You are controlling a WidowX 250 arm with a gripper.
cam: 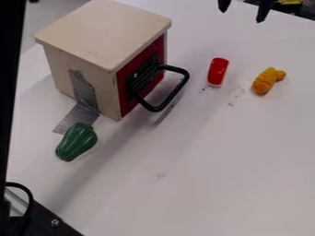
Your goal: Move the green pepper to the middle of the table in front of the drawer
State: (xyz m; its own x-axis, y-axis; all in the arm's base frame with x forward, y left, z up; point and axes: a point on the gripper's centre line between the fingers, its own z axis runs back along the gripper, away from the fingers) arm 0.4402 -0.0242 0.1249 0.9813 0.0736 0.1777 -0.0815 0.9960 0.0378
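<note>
**Green pepper (77, 142) lies beside the box (102, 32); spread hand (243, 13) hangs at the far edge**

Nearest, at the lower left, is a black metal part (55, 222). Beyond it on the white table (203, 184) lies one pepper, tilted askew near the box's side wall, off to the side of the drawer (126, 103); that is presumably why it needs moving. One box stands there, its side and the table joined by grey tape (84, 90), likely to stop it sliding when pulled. The drawer's single black handle (178, 69) juts over the table, so a path to the middle should probably swing clear of it.

Farther back are two other items: one red cylinder (218, 71) and one orange toy (267, 81), apart from each other. Farthest is the one hand, its two fingers spread with nothing between them, as suits a grasp still to be made.
</note>
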